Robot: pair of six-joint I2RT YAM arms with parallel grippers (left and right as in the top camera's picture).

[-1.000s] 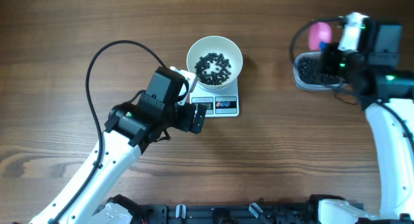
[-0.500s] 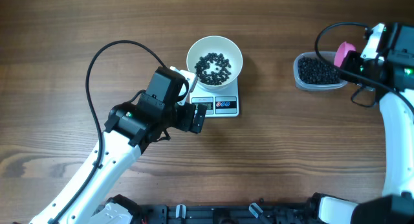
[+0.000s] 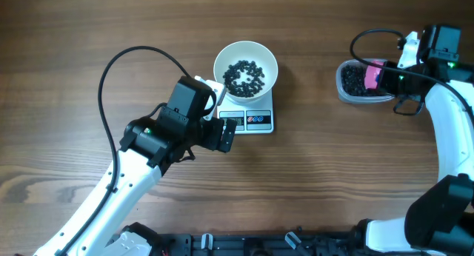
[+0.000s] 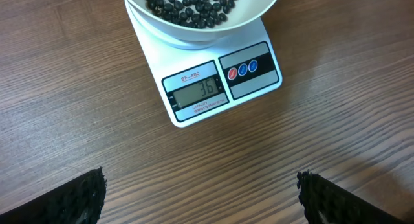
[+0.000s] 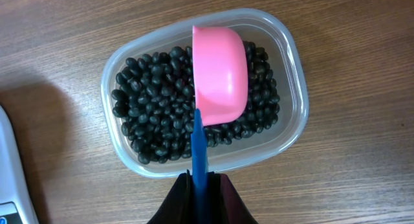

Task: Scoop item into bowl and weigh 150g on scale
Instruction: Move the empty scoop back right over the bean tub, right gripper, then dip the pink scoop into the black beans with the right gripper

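The white bowl (image 3: 246, 53) stands on the scale (image 3: 259, 121) and holds a small pile of the black item (image 3: 244, 77). In the left wrist view the scale's display (image 4: 196, 93) reads 36. My left gripper (image 3: 224, 134) hovers wide open just in front of the scale, with nothing between its fingers (image 4: 83, 199). My right gripper (image 5: 199, 185) is shut on the blue handle (image 5: 198, 143) of a pink scoop (image 5: 220, 72). The scoop's head sits among the item (image 5: 149, 101) in the clear tub (image 5: 292, 114), its rounded outside facing the camera.
The clear tub (image 3: 348, 95) sits at the far right of the wooden table, well apart from the scale. A black cable (image 3: 118, 64) loops over the table left of the bowl. The left arm (image 3: 133, 174) crosses the front left.
The right arm swung the pink scoop from the tub's far side out to its right, then back down into the tub's beans. The left arm has not moved.
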